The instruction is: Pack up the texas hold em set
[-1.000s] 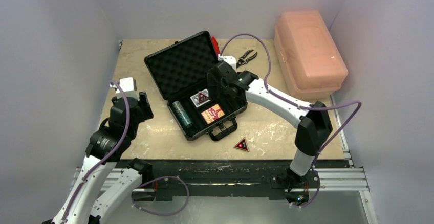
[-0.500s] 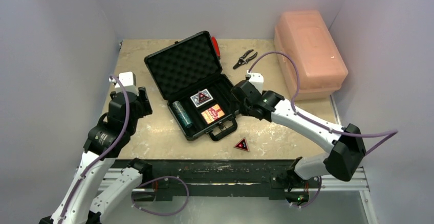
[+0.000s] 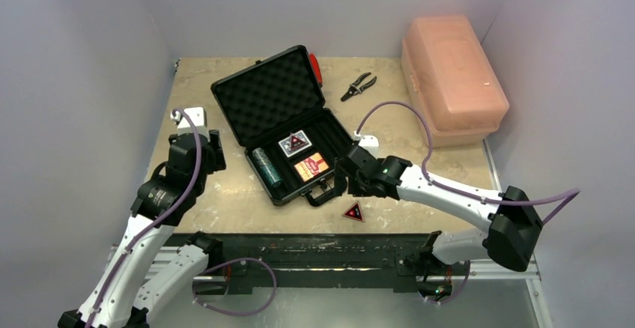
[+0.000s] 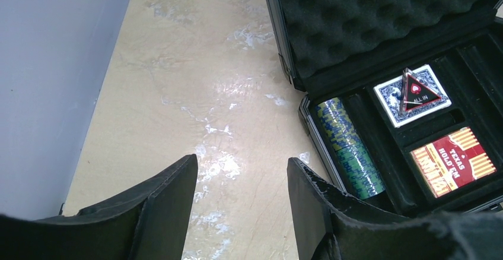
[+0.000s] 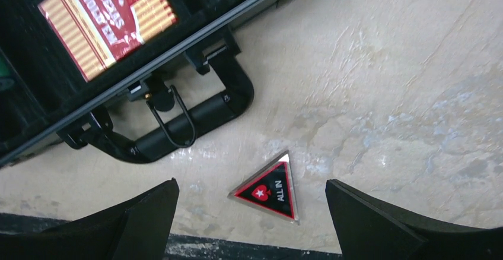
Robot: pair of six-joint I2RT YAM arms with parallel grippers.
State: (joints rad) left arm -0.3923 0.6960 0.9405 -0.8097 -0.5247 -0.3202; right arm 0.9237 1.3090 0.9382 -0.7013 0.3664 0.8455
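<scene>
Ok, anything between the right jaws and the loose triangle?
Nothing. In the right wrist view the triangle lies on bare table, framed by the open right jaws; the case handle sits off to the side.

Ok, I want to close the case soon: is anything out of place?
Yes: one red-black triangle lies on the table outside the briefcase, near its handle; the other triangle sits atop the blue deck inside.
</scene>
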